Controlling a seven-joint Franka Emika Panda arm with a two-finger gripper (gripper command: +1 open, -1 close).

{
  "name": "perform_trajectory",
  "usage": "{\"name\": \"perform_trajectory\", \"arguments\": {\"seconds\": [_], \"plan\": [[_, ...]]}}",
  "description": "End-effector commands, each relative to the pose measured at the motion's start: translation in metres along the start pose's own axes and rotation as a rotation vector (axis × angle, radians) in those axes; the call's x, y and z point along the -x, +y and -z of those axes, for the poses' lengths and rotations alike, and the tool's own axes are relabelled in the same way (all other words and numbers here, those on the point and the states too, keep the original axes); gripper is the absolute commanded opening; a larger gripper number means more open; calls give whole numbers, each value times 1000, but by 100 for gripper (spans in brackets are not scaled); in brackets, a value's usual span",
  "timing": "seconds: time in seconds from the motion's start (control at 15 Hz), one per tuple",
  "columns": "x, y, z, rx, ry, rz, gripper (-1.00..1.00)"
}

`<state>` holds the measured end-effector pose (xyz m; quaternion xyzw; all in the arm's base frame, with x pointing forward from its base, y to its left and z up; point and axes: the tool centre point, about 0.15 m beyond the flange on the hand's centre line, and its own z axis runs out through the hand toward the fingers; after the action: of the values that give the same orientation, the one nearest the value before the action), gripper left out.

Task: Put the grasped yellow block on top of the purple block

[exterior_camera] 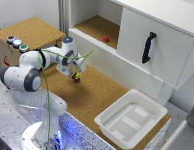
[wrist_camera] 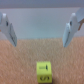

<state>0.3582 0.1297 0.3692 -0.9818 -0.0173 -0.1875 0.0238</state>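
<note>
Plainly, the pincer (wrist_camera: 42, 27) stands wide open in the wrist view, its two fingers (wrist_camera: 9, 29) set well apart with only bare cork between them and nothing in their hold. The yellow block (wrist_camera: 44, 72) sits on top of a dark purple block, clear of both fingers, out from the gap between them and touching neither; dark markings show on its faces, too blurred to read. In the exterior view the pincer (exterior_camera: 76, 76) hangs close over the desk, fingers pointing down, and a small spot of yellow shows right at its tips; from that angle I cannot tell whether the block is under the fingers or just beside them.

Well away from the pincer, toward the exterior view's right and nearer the camera, a white tray (exterior_camera: 109, 126) sits at the desk's edge. Inside it only flat pale patches on the floor can be made out; whether they are things or mere reflections I cannot tell. Beyond the pincer, farther from the camera, an open shelf (exterior_camera: 89, 27) with a cork floor holds a small red block (exterior_camera: 105, 38). Beside the shelf, toward the exterior view's right, is a white cabinet door with a black handle (exterior_camera: 148, 47). The purple block can be made out under the yellow one in the exterior view.
</note>
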Motion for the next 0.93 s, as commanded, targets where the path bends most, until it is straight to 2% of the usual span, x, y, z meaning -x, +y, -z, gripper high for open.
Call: {"name": "perform_trajectory", "arguments": {"seconds": [0.0, 0.13, 0.33, 0.87], "plan": [[-58, -12, 95, 74, 28, 0, 100], [-92, -9, 108, 55, 27, -19, 100], [-140, -4, 125, 72, 55, -70, 100], [-140, -4, 125, 72, 55, -70, 100]]}}
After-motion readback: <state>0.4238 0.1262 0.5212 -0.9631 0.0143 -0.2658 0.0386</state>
